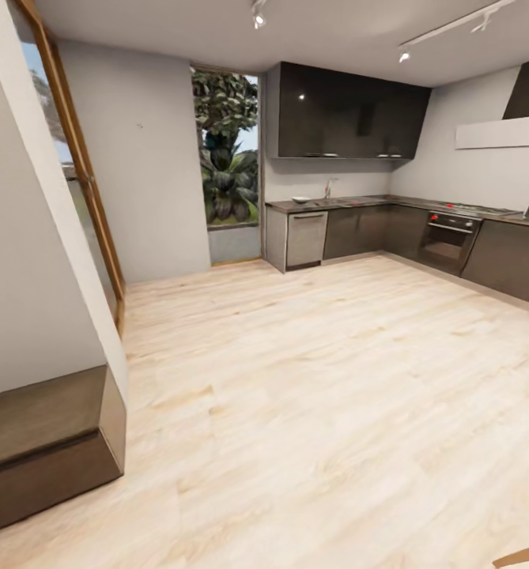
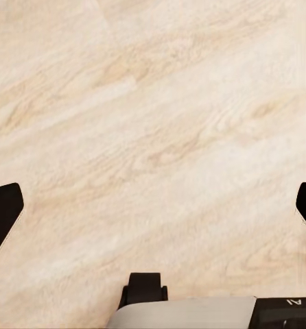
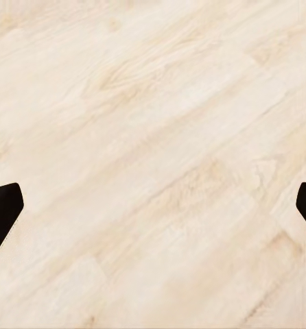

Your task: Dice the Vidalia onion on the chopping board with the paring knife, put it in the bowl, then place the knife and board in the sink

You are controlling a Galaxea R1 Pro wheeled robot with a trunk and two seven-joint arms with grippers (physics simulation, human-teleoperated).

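**Still crossing the room, nothing started**

Wide pale wood floor [image 1: 311, 411] fills the lower frame. The countertop [image 1: 351, 203] runs across the upper right, well away, with the faucet [image 1: 326, 188] marking the sink and a small white bowl [image 1: 300, 199] beside it. Onion, knife, board: too far to tell. Left claw [image 2: 153, 205] and right claw [image 3: 153, 205] gape wide, holding nothing. By my reckoning, every step remains.
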